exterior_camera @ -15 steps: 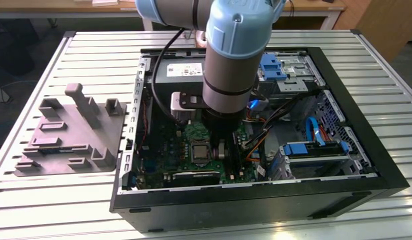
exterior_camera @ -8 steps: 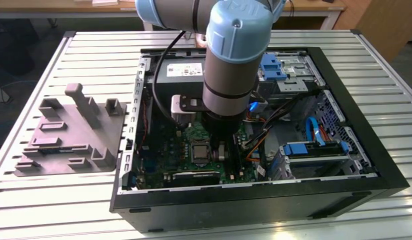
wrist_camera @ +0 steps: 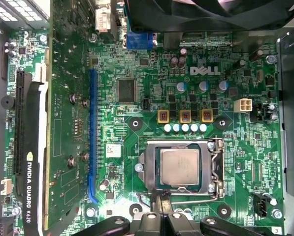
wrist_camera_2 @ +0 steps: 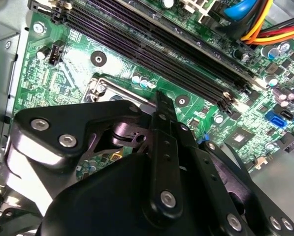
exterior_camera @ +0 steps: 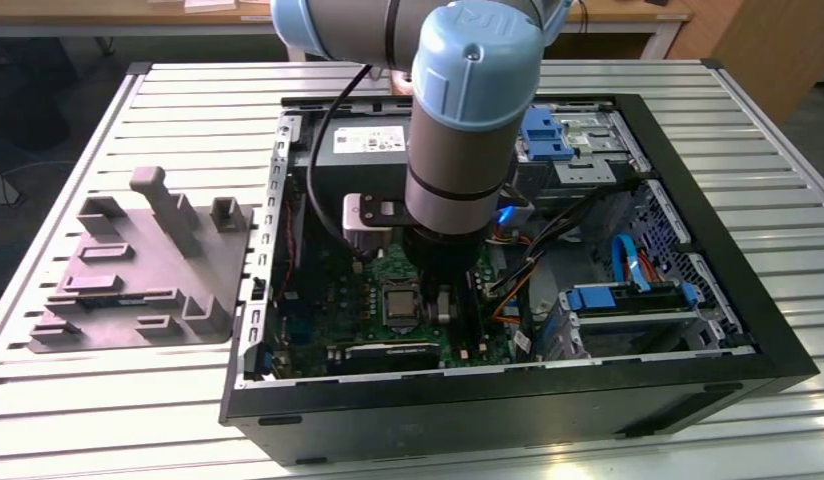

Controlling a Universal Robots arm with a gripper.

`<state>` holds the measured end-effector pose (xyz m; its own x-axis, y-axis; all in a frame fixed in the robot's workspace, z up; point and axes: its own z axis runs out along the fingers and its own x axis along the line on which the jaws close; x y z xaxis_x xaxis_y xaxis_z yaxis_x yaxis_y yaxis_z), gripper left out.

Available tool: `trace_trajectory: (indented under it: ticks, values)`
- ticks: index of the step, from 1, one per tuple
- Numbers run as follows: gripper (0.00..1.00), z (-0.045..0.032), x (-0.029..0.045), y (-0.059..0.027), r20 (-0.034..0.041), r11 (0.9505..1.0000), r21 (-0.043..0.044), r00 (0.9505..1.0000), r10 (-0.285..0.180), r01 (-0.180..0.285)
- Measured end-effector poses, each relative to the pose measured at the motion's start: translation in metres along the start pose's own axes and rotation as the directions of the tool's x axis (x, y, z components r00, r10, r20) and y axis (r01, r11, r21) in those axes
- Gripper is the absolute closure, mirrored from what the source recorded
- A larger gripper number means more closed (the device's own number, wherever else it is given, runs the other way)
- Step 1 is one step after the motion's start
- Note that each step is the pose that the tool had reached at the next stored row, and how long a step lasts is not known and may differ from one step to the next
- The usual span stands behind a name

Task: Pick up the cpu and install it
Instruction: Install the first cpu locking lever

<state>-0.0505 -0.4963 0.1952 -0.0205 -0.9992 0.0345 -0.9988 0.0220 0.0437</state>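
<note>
Tool (wrist_camera: 161, 199) with its two tips pressed together, pinching nothing, seen in both wrist views. Black and chunky, with round silver screws on its links, pointing down at the green board (wrist_camera: 235, 147). Tip of the tool just beside one edge of the black square socket (wrist_camera: 150, 173), apart from the cpu (wrist_camera: 180, 167). Cpu lying flat inside that socket, silver-grey top facing up, with a thin metal frame (wrist_camera: 214, 169) around it. Cannot tell if the frame is clamped down. Near the socket in the first wrist view, a row of little round silver cans (wrist_camera: 185, 128), three small brown squares (wrist_camera: 184, 116) and a white plug (wrist_camera: 243, 104). Farther off, a long blue slot (wrist_camera: 92, 132) and a long black card (wrist_camera: 33, 162) standing on the board. In the second wrist view, long dark slots (wrist_camera_2: 161, 34) running side by side across the board, and orange and yellow wires (wrist_camera_2: 270, 29) in a far corner. In the exterior view, the big grey and pale blue arm (exterior_camera: 466, 150) reaching straight down into an open black computer case (exterior_camera: 732, 330) lying on its side. Blue parts and more wires inside the case, toward the exterior view's right. A grey plastic tray (exterior_camera: 132, 270) on the exterior view's left, just beside the case. Both on a bench (exterior_camera: 185, 90) made of pale metal strips.
</note>
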Motion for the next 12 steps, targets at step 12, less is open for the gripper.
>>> trace_trajectory:
  ticks: [12]
  values:
    - [0.89,0.0054,0.0000,-0.0002,-0.0003,1.0000,0.0000,1.0000,-0.003,0.003]
